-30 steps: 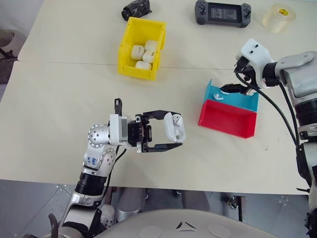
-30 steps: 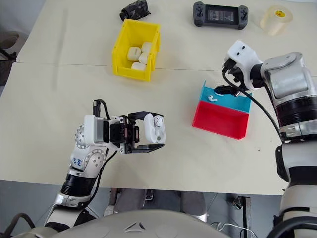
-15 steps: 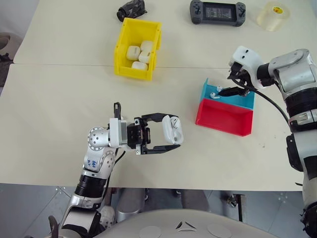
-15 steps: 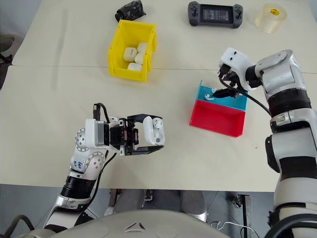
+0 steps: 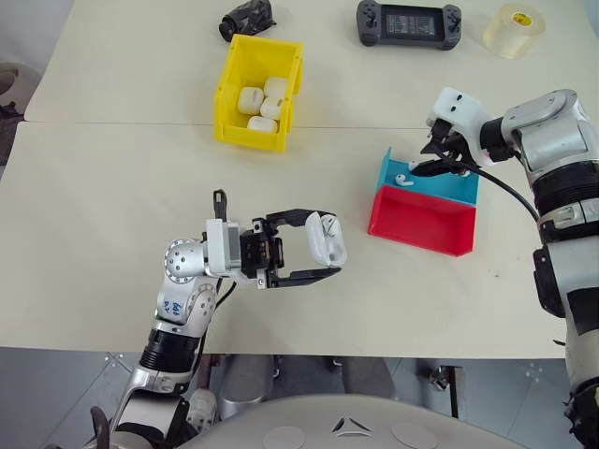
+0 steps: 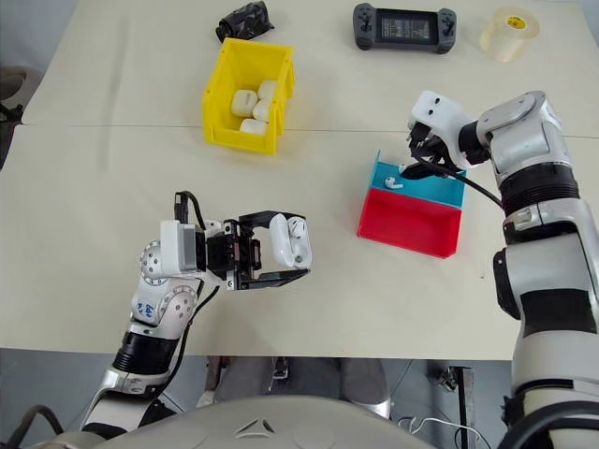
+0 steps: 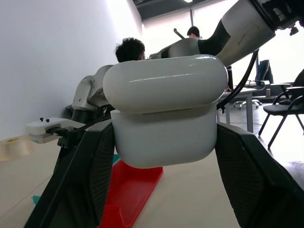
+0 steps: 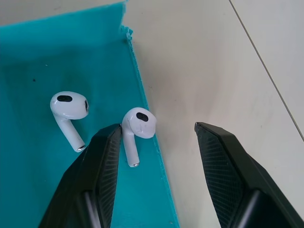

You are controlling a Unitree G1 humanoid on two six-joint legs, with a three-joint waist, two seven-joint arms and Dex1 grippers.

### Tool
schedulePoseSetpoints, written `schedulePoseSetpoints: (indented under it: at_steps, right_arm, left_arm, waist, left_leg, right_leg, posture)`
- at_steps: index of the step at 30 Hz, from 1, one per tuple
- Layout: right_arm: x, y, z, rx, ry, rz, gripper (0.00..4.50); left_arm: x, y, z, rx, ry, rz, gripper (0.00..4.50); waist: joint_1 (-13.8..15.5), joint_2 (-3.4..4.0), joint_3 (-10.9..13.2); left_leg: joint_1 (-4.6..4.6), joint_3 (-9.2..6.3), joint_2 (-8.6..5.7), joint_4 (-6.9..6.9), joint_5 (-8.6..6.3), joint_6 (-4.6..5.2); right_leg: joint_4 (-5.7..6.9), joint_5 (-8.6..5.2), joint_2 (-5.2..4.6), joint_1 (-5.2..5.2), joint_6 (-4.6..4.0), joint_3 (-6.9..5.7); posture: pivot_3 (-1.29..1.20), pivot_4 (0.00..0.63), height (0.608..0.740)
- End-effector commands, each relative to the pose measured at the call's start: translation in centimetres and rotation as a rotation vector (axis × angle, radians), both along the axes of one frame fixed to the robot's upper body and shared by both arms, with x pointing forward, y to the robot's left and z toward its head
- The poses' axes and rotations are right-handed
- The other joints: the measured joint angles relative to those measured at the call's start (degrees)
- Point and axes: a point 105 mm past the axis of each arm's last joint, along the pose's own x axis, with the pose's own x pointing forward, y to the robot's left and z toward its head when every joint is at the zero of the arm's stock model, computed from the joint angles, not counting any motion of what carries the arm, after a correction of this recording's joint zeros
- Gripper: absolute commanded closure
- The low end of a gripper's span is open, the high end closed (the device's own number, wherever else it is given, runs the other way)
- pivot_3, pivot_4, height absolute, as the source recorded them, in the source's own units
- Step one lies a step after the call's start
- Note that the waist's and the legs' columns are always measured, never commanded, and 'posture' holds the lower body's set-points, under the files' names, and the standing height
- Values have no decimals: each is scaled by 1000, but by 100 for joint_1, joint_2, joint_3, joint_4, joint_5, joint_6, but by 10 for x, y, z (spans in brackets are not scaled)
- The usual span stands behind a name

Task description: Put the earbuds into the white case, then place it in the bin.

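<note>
Left gripper (image 5: 323,248) is clamped on the white case (image 5: 327,238), holding it above the table (image 5: 112,206) near the front edge; lid hinged up, with what looks like one bud seated inside, though that is too small to be sure of. In the left wrist view the case (image 7: 165,109) sits squarely between the two black fingers.

Right gripper (image 8: 152,142) hangs over the blue tray (image 5: 449,185), fingers partly apart and holding nothing. Two earbuds (image 8: 102,121) lie loose on the teal floor, close beside each other. One finger (image 8: 102,175) is just beside the nearer bud's stem; the other is out over bare table past the tray's edge.

Risks, as I judge them:
- Jaws straddle the tray's edge as well as the bud — closing here could pinch the wall, or flick the bud away.
- The near finger may nudge the stem and roll the glossy bud sideways into its neighbour.
- A grip on the round head only could squirt it out.
- Any drop on the way to the case means a tiny white piece loose on a pale table.

The bin (image 5: 234,103) stands well away at the far side, already holding several white cases. The red tray (image 5: 421,224) lies against the blue one.
</note>
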Motion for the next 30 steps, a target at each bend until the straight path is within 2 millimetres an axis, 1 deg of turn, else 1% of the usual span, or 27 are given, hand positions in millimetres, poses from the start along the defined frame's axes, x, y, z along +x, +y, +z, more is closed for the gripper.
schedulePoseSetpoints:
  at_steps: [1, 2, 5, 7, 10, 18, 21, 23, 26, 29, 30]
  right_arm:
    - [-2, 0, -10, -16, 36, 3, 1958]
    - [-2, 2, -11, -13, 39, 6, 1958]
    - [-3, 4, -13, -10, 49, 17, 2472]
    - [-4, 6, -15, -10, 59, 26, 3132]
    - [-4, 7, -16, -8, 63, 24, 3987]
    - [-5, 6, -15, 8, 55, 14, 3987]
    - [-5, 4, -8, 28, 32, 12, 3987]
    - [-5, 8, 10, 90, -11, 22, 3987]
    - [-10, 12, 39, 199, -72, 46, 3987]
    - [-26, 16, 61, 320, -107, 78, 3987]
    - [-38, 20, 67, 411, -108, 96, 3987]
  left_arm:
    - [-4, -2, 11, -11, -49, -3, 1644]
    - [-4, -2, 12, -11, -49, 0, 1644]
    - [-4, -2, 13, -10, -49, 5, 1644]
    - [-4, -1, 13, -11, -48, 9, 1644]
    - [-5, 0, 14, -10, -49, 11, 1644]
    - [-6, 0, 16, -4, -54, 6, 1644]
    - [-6, -1, 19, -4, -57, 0, 1644]
    - [-5, -1, 18, -3, -56, -1, 1644]
    - [-4, -1, 18, -2, -55, -1, 1644]
    - [-2, 0, 18, -7, -49, 3, 1644]
    - [0, 1, 18, -11, -45, 7, 1644]
  waist:
    - [-5, 0, 0]
    - [-5, 0, 0]
    - [-10, 0, 0]
    - [-17, 0, 0]
    - [-13, 0, 0]
    - [-16, 0, 0]
    - [-8, 0, 0]
    - [-1, 0, 0]
    - [5, 5, 3]
    - [26, 7, 4]
    - [51, 7, 4]
  left_leg:
    - [0, 0, 0, 0, 0, 0]
    - [1, 0, 1, 0, 0, 0]
    - [3, 0, 2, 0, 1, -2]
    - [4, 1, 2, 0, 2, -3]
    - [7, 1, 2, 0, 3, -5]
    - [8, 0, 2, 0, 3, -6]
    - [8, 0, 1, 0, 3, -6]
    - [7, 0, 1, 0, 3, -5]
    - [-2, 0, 0, -1, 3, -5]
    - [-8, -1, 0, -7, 3, -5]
    - [-10, -6, 0, -9, 3, -5]
  right_leg:
    - [0, 0, 0, 0, 0, 1]
    - [1, 0, 0, 0, 0, 0]
    - [1, 0, 1, 1, 0, 0]
    - [2, 0, 1, 2, 0, 2]
    - [3, 0, 1, 5, 0, 1]
    - [3, 0, 1, 5, 0, 2]
    - [3, 0, 1, 6, 0, 2]
    - [3, 0, 0, 5, 0, 2]
    - [1, 0, -1, -3, 0, 2]
    - [0, 0, -1, -10, 0, 1]
    - [-1, 0, -1, -11, 0, -4]
  posture:
    - [0, 150, 740]
    - [0, 150, 740]
    - [0, 150, 740]
    - [0, 150, 740]
    - [0, 150, 740]
    - [0, 150, 740]
    - [0, 150, 740]
    - [0, 150, 740]
    - [0, 150, 740]
    - [0, 150, 740]
    - [0, 150, 740]
